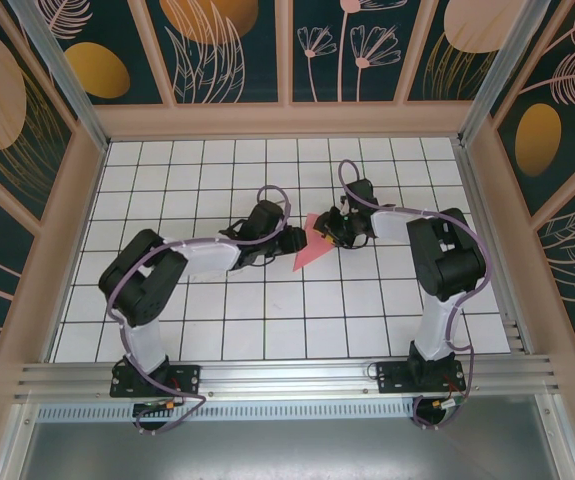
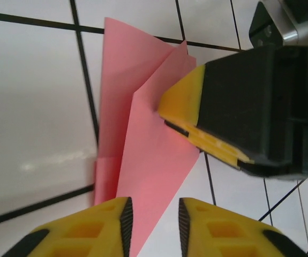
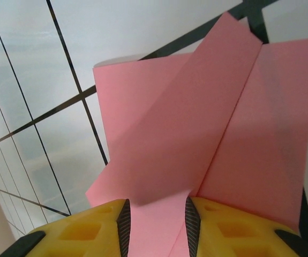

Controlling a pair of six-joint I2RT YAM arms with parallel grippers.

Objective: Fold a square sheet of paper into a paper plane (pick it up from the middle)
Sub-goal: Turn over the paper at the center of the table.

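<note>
Right gripper [image 2: 167,122] sits part open over the half-folded pink paper plane [image 1: 309,252] at centre frame by its right edge, long axis pointing down-left, tip near the left gripper [image 2: 155,214] and its narrow-set jaws, grip impossible to tell.

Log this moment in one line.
pink paper: partly folded, pointed | right gripper: part open over one edge | left gripper: near its pointed end, grip unclear
</note>
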